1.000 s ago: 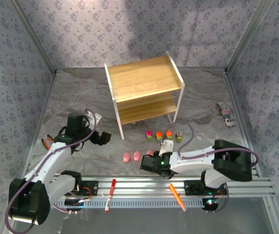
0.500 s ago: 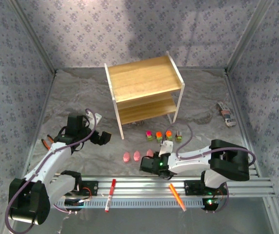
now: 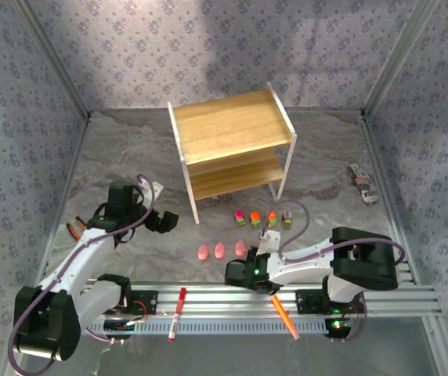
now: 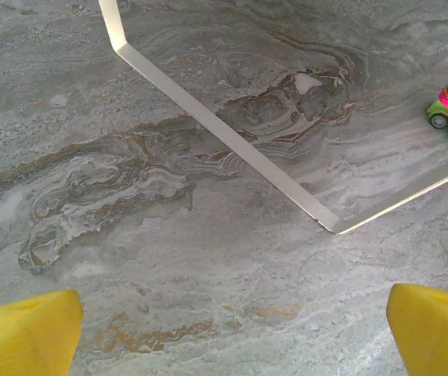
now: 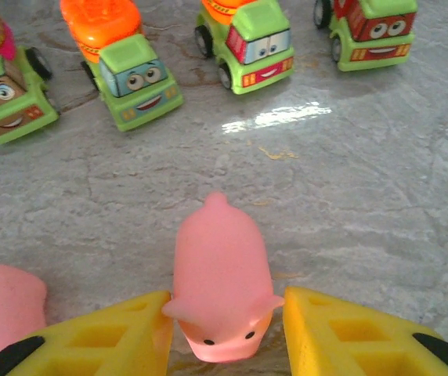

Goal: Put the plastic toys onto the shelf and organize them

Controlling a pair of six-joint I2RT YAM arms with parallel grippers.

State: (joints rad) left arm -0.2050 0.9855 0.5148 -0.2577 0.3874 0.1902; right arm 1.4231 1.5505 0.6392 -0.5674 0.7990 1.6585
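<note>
A glossy pink toy [image 5: 220, 286] lies nose-away between the yellow fingers of my right gripper [image 5: 228, 329], which is part open around it at its side fins. A second pink toy [image 5: 1, 309] lies just left of it. Several green trucks stand in a row beyond: pink-topped [image 5: 5, 90], orange-topped [image 5: 122, 66] and two more [image 5: 247, 39]. From above, my right gripper [image 3: 260, 244] sits low by the pink toys [image 3: 220, 251], below the trucks [image 3: 255, 218]. The shelf [image 3: 232, 125] stands behind them with bare boards. My left gripper [image 4: 236, 337] is open over bare table near the shelf's white foot [image 4: 224, 137].
A red marker [image 3: 176, 312] and an orange marker [image 3: 284, 316] lie on the front rail. Orange-handled pliers [image 3: 75, 229] lie at the left by my left arm. A small grey-brown object [image 3: 363, 184] lies at the right. Patterned walls enclose the table.
The right arm's wrist and elbow have drawn slightly toward the near edge, the gripper staying on the pink toy. The left arm and the other toys have not moved.
</note>
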